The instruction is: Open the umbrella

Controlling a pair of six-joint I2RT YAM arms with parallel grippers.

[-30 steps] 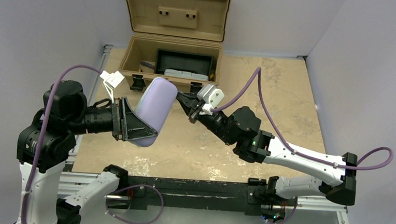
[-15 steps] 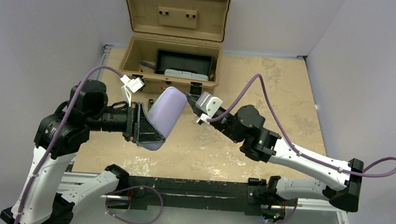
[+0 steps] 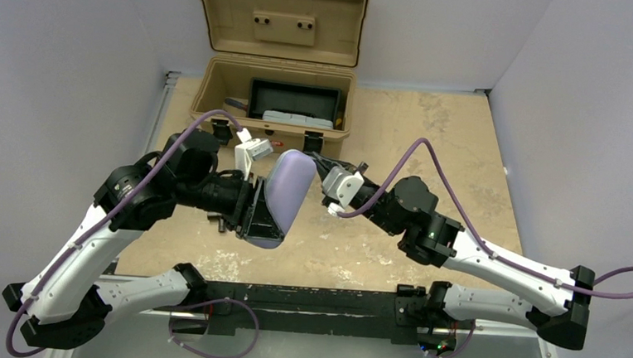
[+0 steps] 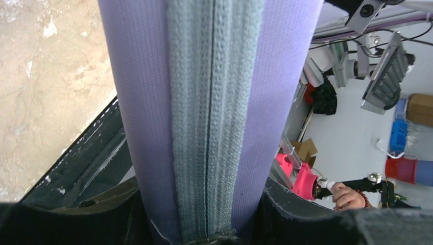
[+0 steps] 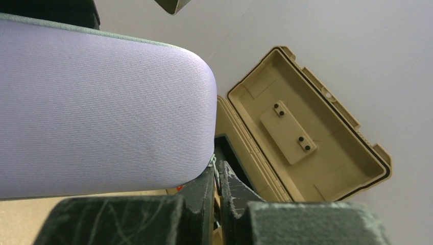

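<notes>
Gripping the lavender-grey oblong hard case (image 3: 288,185) across its lower half, your left gripper (image 3: 259,219) has one black jaw on each broad fabric side; in the left wrist view the grey-green woven zipper band (image 4: 212,117) runs straight up the middle between them. Your right gripper (image 5: 219,173) has its jaws nearly shut with a narrow gap, their tips right at the rounded upper corner of the case. A small pale metal piece (image 5: 214,160) shows at those tips, but you cannot tell whether it is pinched. The case sits tilted between the two arms, its upper end leaning toward the back of the table. Behind it stands the tan plastic toolbox (image 3: 339,18) with its lid raised upright, and a black rectangular tray (image 3: 293,99) rests inside the lower half. Both arms reach in over the sandy-beige mottled tabletop (image 3: 431,153), the left from the left side, the right from the right. The umbrella shows in none of your views, so you cannot tell where it lies.
</notes>
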